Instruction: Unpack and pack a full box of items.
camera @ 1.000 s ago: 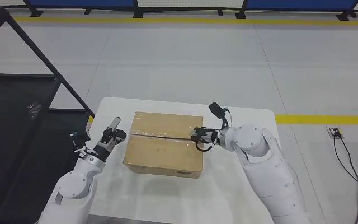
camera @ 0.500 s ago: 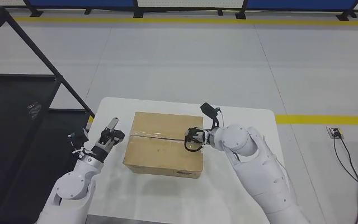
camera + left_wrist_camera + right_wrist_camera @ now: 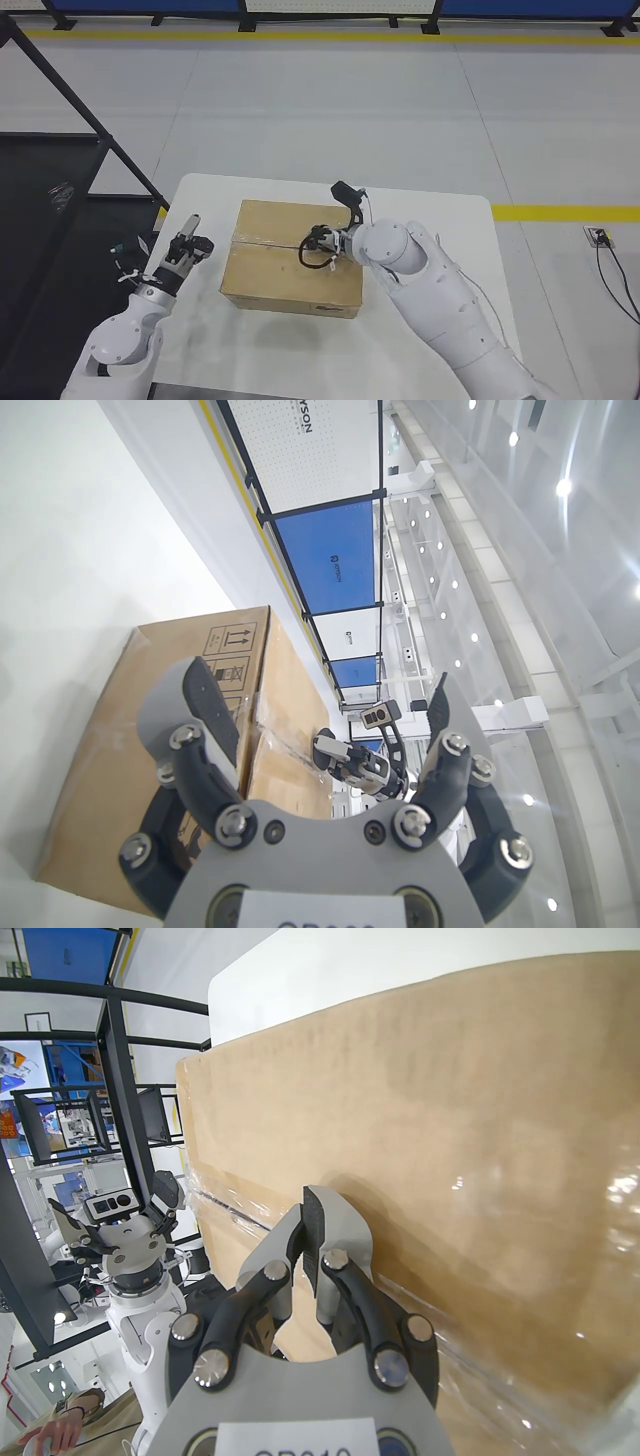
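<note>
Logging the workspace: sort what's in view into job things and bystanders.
Job:
- box
- tape on its top seam
- right tool, shut, over that seam
- left tool, open, beside the box

Bystanders:
- table
- black frame
- floor socket

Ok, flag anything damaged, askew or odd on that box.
Nothing broken or spilled. The cardboard box is closed; only its clear tape looks wrinkled along the top seam, beside the shut right claw.
</note>
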You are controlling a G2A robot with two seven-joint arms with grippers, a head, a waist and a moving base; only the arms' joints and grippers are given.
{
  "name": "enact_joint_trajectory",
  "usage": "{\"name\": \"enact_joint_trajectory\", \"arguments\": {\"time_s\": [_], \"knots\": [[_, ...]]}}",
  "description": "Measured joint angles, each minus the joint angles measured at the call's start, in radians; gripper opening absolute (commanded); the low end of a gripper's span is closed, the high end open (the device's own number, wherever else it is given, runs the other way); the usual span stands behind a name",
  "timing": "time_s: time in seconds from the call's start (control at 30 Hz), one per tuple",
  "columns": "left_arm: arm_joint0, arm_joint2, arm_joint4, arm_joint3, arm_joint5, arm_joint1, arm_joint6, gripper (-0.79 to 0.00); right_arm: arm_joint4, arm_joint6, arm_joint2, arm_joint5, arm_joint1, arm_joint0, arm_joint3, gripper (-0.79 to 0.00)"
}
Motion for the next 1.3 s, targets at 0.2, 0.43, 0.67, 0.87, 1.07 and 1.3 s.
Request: {"name": "enact_joint_trajectory", "arguments": {"time_s": [0.2, 0.43, 0.67, 0.87, 1.07, 1.3], "knots": [[0.018, -0.022, -0.013, -0.002, -0.008, 0.002, -0.005, 0.000, 0.047, -0.046, -0.065, -0.015, -0.039, 0.056, 0.077, -0.785], [0.034, -0.044, -0.027, -0.002, -0.018, 0.004, -0.015, 0.000, 0.096, -0.094, -0.132, -0.036, -0.086, 0.108, 0.156, -0.785], [0.057, -0.072, -0.045, -0.001, -0.031, 0.006, -0.026, 0.000, 0.154, -0.138, -0.190, -0.068, -0.142, 0.157, 0.252, -0.785], [0.076, -0.092, -0.055, -0.001, -0.035, 0.008, -0.033, 0.000, 0.225, -0.178, -0.210, -0.137, -0.186, 0.186, 0.336, -0.785], [0.088, -0.104, -0.057, -0.003, -0.037, 0.010, -0.037, 0.000, 0.261, -0.177, -0.230, -0.181, -0.223, 0.212, 0.410, -0.785], [0.090, -0.108, -0.052, -0.006, -0.030, 0.011, -0.043, 0.000, 0.276, -0.121, -0.246, -0.223, -0.253, 0.243, 0.480, -0.785]]}}
